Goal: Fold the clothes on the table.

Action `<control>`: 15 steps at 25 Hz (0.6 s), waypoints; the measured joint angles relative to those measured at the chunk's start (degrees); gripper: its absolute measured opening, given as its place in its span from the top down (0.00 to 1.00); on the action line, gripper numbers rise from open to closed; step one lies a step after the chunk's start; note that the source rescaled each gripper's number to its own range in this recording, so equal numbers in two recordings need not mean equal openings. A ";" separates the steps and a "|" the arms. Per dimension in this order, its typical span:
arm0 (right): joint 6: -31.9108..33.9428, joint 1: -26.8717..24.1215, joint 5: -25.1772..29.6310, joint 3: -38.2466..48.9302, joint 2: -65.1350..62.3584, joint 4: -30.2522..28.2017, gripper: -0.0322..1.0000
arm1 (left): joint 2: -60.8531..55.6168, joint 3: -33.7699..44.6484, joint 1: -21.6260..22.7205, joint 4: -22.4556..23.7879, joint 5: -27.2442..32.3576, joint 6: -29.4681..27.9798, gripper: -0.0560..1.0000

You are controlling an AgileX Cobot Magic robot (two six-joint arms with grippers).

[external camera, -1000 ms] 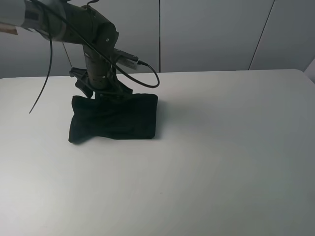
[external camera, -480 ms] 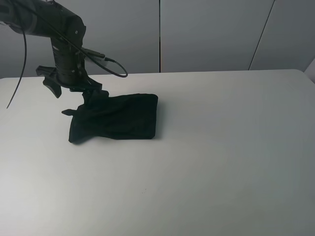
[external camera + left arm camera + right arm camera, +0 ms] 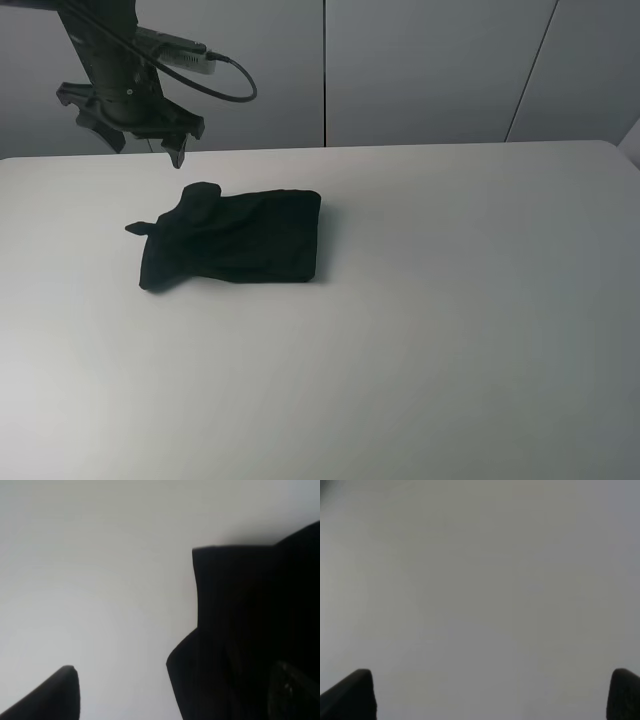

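Clothes [image 3: 232, 242]: black bundle, folded compact, lying far left on the white counter [image 3: 450, 320], likely so the fold rests flat and finished; one small flap juts from its left end, judged loose; left gripper [image 3: 135, 135] hangs above and beyond it, spread, holding nothing, apart from the cloth. Left wrist view: clothes [image 3: 250, 630] dark below the spread fingertips [image 3: 50, 695]. Right wrist view: right gripper [image 3: 492, 692] spread over bare counter [image 3: 480, 580], empty, well apart from the clothes.

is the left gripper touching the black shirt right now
Apart. The exterior high view shows the open left gripper raised above the shirt, bare table between them.
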 joint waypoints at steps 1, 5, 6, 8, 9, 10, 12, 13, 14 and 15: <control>0.03 0.00 1.17 -0.91 -0.03 0.13 0.00 | -2.56 0.00 0.00 0.00 0.11 0.53 0.03; -1.69 0.00 4.83 -4.56 -0.26 2.01 0.00 | -12.03 0.00 0.00 -0.14 2.24 2.03 0.03; -2.39 0.00 5.16 -4.82 -0.71 2.55 0.00 | -14.30 0.00 0.00 -0.14 2.63 2.14 0.03; -3.58 0.00 5.81 -4.97 -2.59 3.36 0.00 | -18.64 1.11 0.00 -0.14 2.76 2.24 0.03; -3.86 0.00 5.82 -5.00 -3.92 3.59 0.00 | -21.28 2.58 0.00 -0.14 2.60 2.24 0.03; -4.18 0.00 5.90 -5.00 -5.88 3.72 0.00 | -24.01 4.63 0.00 -0.18 2.60 2.24 0.03; -4.47 0.00 6.05 -5.00 -10.38 4.40 0.00 | -29.58 8.95 0.00 -0.18 2.50 2.09 0.03; -4.55 0.00 6.05 -5.00 -13.05 4.68 0.00 | -32.33 11.84 0.00 -0.18 2.05 1.80 0.03; -4.72 0.00 6.05 -5.00 -15.65 4.70 0.00 | -36.43 15.22 0.00 -0.18 1.44 1.18 0.03; -4.70 0.00 6.09 -5.00 -18.18 4.70 0.00 | -39.41 17.52 0.00 -0.18 0.69 0.92 0.03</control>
